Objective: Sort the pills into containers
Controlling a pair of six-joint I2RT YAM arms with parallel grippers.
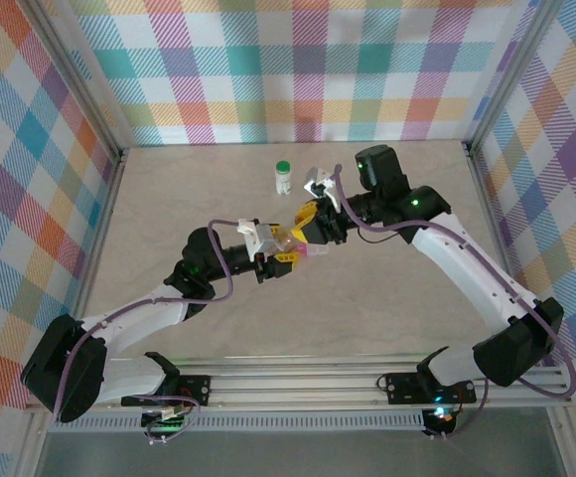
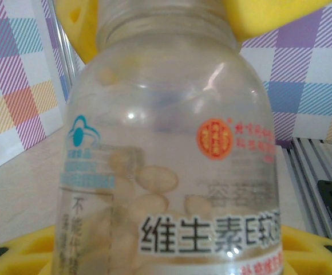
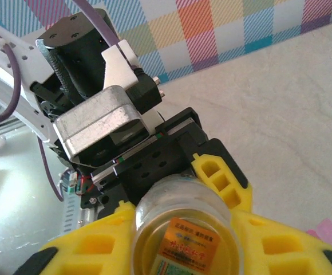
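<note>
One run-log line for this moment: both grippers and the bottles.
left gripper: gripping clear plastic pill bottle | right gripper: closed round its neck | white green-capped bottle: upright, untouched

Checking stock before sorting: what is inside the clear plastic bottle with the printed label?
Pale oval pills lie inside the clear plastic bottle; its printed label covers the lower ones.

- Bench (image 1: 159,199) lies open at far left.
- Left arm (image 1: 139,318) and right arm (image 1: 467,253) meet at a clear bottle (image 2: 172,143) over the middle.
- Green-capped bottle (image 1: 283,178) stands just beyond them.
</note>
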